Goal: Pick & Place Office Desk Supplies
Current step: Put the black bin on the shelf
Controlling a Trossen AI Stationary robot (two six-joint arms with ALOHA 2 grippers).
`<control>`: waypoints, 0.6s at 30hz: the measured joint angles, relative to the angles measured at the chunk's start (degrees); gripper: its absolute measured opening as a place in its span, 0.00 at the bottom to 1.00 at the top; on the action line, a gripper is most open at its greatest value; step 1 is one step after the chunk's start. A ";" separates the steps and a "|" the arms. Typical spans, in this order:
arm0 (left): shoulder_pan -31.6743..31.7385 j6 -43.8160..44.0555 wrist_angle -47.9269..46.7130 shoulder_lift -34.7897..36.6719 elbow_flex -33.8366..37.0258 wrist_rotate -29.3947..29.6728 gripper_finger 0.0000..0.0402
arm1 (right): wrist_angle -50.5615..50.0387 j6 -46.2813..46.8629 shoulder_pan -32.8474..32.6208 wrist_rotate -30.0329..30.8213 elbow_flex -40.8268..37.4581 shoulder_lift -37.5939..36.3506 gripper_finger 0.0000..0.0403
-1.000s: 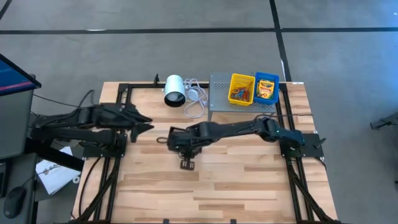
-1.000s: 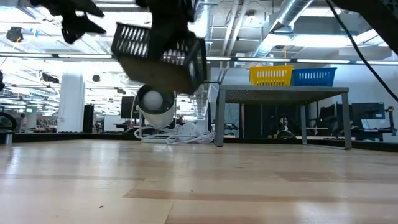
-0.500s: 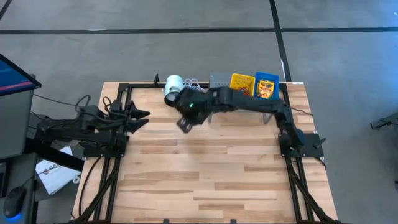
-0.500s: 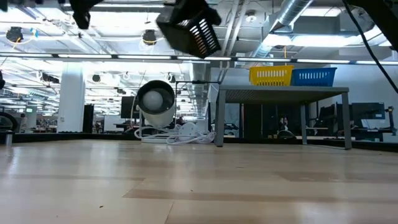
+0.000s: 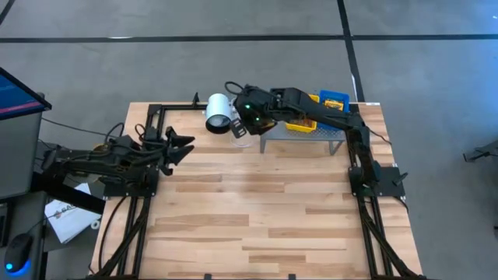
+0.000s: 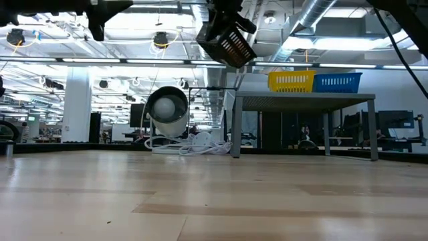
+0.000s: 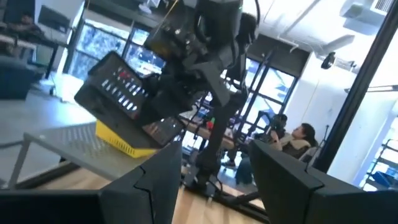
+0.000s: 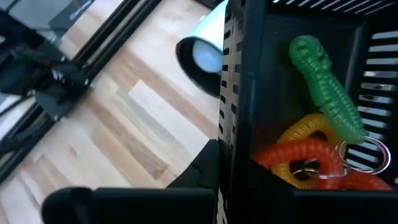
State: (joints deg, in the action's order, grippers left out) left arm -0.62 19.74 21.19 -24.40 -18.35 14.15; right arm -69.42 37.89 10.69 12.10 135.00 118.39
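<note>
Black basket [image 6: 227, 41] apparently in right gripper [image 5: 243, 117]

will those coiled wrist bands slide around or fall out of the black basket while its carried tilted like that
Probably they shift. The black basket hangs tilted in the right gripper, and the green coil and orange coil lie loose and bent, so they look floppy and light. The slotted walls likely keep them in, though a steeper tilt could spill them.

Your light wooden bench [image 5: 257, 218] lies open across its near and middle boards. Obstacles crowd the far edge: the white cylinder [image 5: 219, 113] with its coiled white cable [image 5: 244, 134], and beside it the grey perforated metal rack [image 5: 274, 105]. The black mesh basket [image 6: 227, 41] hangs high between them.
</note>
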 joint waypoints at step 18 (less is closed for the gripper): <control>0.00 -1.35 0.50 -2.34 0.00 -0.04 0.46 | -3.97 3.14 2.24 4.26 0.05 2.57 0.00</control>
State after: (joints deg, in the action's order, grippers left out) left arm -0.62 18.39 21.69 -26.74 -18.35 14.11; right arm -73.39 41.03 12.93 16.36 135.05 120.96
